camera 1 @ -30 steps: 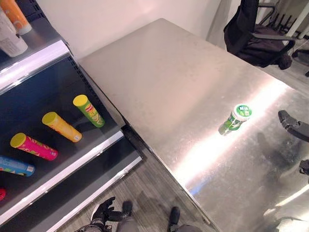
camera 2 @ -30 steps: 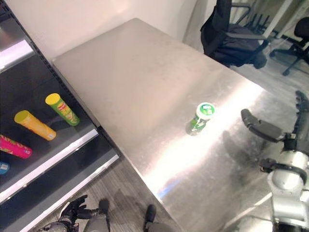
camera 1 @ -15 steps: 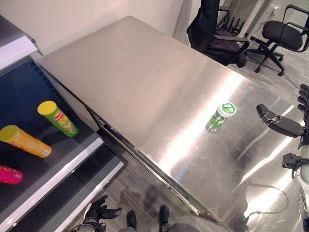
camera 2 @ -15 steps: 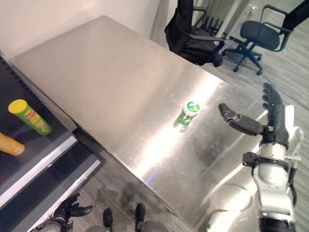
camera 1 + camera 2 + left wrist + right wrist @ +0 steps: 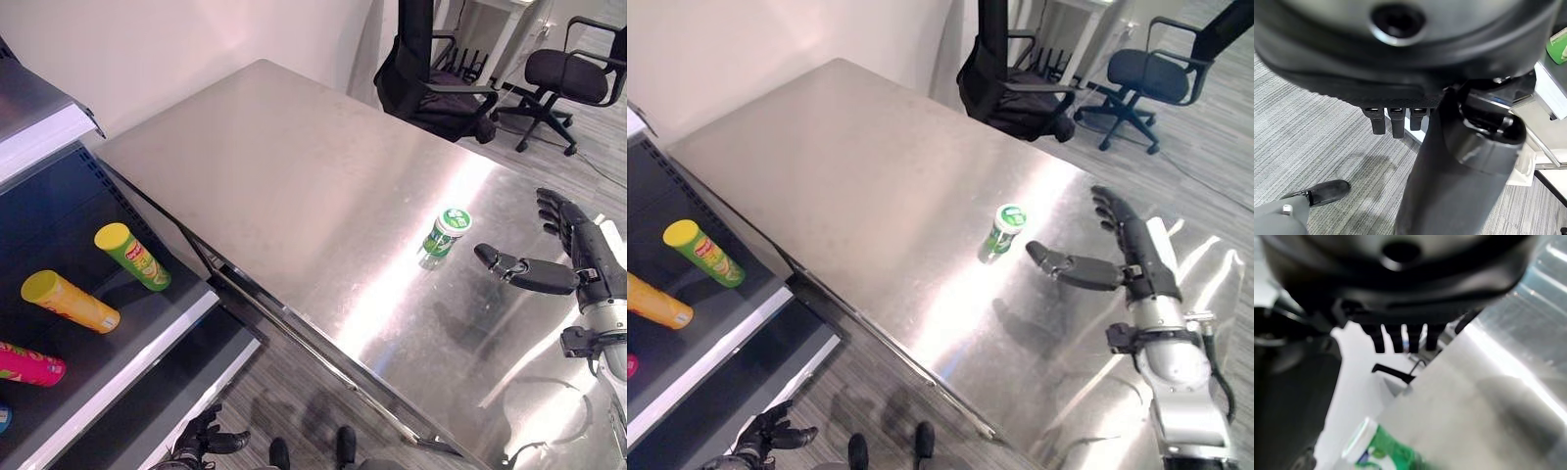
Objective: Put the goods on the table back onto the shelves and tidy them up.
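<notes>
Green cup [image 5: 447, 231] upright on table [image 5: 294, 176], not yet picked up. My right hand [image 5: 1127, 257] near it, fingers straight, thumb out, holding nothing. Left hand [image 5: 764, 436] low by floor, relaxed, empty. Tubes [image 5: 132, 256] already on shelf [image 5: 127, 367]; cup's left to shelve.

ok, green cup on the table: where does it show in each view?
Left eye view: green cup upright on the steel table, just off the open right hand thumb.
Right eye view: cup, same spot.
Right wrist view: cup past the fingers.
Left wrist view: cannot place it.
Shared landmark: the right hand's thumb.
</notes>
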